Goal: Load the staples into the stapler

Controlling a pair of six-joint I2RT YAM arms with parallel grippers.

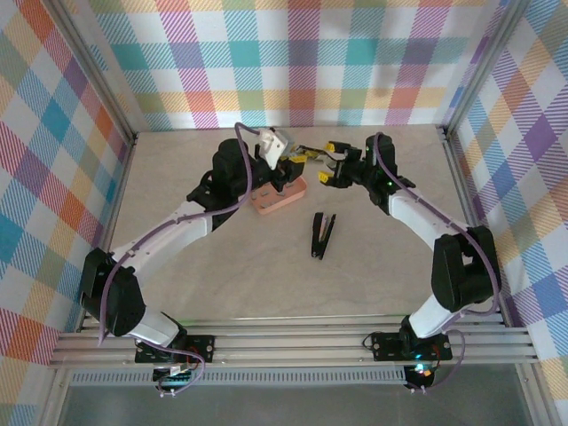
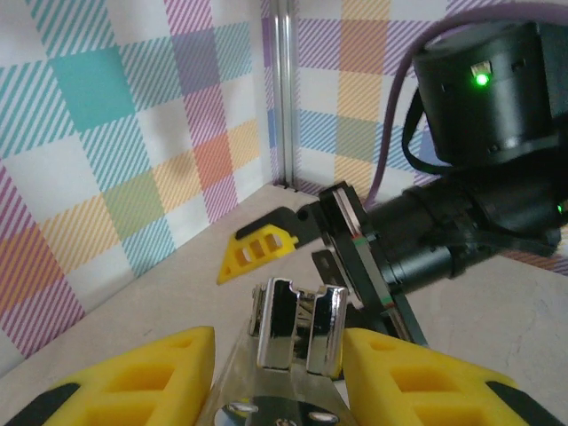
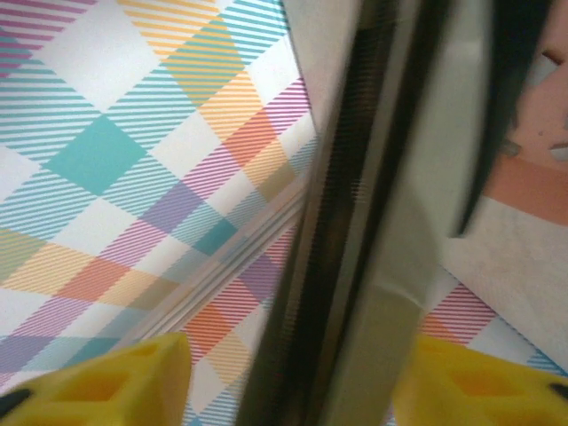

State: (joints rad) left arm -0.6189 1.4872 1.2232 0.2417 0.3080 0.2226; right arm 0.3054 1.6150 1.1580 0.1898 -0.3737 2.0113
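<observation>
Tray contents indiscernible; left jaws clasp stapler.

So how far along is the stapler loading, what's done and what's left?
Done: nothing looks loaded. The stapler is held up off the table.
In hand: the left pincer grips the stapler near the salmon tray, and the right pincer is close beside it.
Left: the whole loading step.
</observation>
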